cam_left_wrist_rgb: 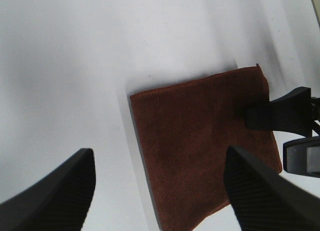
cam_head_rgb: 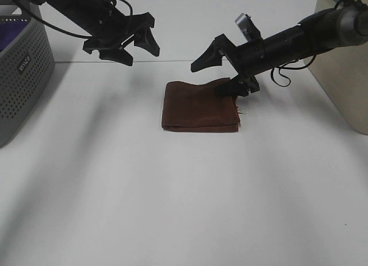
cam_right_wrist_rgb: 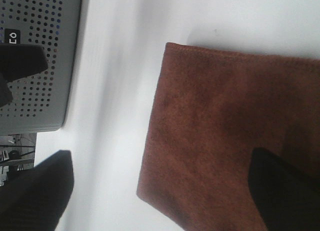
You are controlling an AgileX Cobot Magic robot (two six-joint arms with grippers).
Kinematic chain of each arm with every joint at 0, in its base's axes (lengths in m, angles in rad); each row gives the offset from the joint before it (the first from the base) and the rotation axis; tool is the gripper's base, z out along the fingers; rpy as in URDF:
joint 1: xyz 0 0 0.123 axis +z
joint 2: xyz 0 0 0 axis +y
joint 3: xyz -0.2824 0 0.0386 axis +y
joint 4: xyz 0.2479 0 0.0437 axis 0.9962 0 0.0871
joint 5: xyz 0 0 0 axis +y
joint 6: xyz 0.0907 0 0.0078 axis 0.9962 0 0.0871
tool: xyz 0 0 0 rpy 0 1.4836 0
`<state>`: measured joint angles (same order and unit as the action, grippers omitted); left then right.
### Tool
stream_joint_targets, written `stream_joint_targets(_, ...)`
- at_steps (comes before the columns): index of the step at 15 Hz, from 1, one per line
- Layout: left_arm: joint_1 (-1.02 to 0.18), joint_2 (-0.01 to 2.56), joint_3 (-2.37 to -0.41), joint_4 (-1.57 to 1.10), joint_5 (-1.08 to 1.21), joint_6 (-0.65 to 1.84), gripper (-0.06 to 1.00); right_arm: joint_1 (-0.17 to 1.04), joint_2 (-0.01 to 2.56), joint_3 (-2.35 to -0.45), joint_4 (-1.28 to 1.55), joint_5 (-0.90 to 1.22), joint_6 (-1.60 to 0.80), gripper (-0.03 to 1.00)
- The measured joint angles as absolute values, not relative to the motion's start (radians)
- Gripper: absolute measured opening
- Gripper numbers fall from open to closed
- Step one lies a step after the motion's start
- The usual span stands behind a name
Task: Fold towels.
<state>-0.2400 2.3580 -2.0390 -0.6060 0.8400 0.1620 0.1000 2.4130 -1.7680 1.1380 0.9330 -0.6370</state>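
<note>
Now the right gripper (cam_head_rgb: 210, 79) stands wide open, one finger on the one-o'clock corner of the folded towel (cam_head_rgb: 198, 107). The left gripper (cam_head_rgb: 140, 54), also spread open, hovers at eleven o'clock from the towel, which lies mid-table (cam_head_rgb: 172, 191). A grey basket (cam_head_rgb: 23, 82) sits at ten o'clock.

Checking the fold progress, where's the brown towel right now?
In the high view the folded brown towel lies flat near the middle, with the open right gripper at its far right corner and the grey basket far left.
</note>
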Motion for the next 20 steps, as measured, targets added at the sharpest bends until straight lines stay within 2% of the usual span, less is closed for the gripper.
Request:
stream_joint_targets(4,-0.24,2.358,-2.039,-0.606,0.859,0.162,0.67,0.03,2.413,-1.768,1.026,0.932,-0.547,0.91)
stream_joint_targets(11,-0.24,2.348,-2.039,-0.606,0.894,0.162,0.67,0.033,2.311,-1.768,0.75,0.971,-0.436,0.9)
stream_joint_targets(15,-0.24,2.227,-2.039,-0.557,0.985,0.181,0.67,0.092,2.116,-1.768,0.596,1.085,-0.341,0.9)
stream_joint_targets(20,-0.24,1.962,-2.036,-0.286,1.202,0.119,0.67,0.238,1.877,-1.768,0.252,1.205,-0.107,0.9)
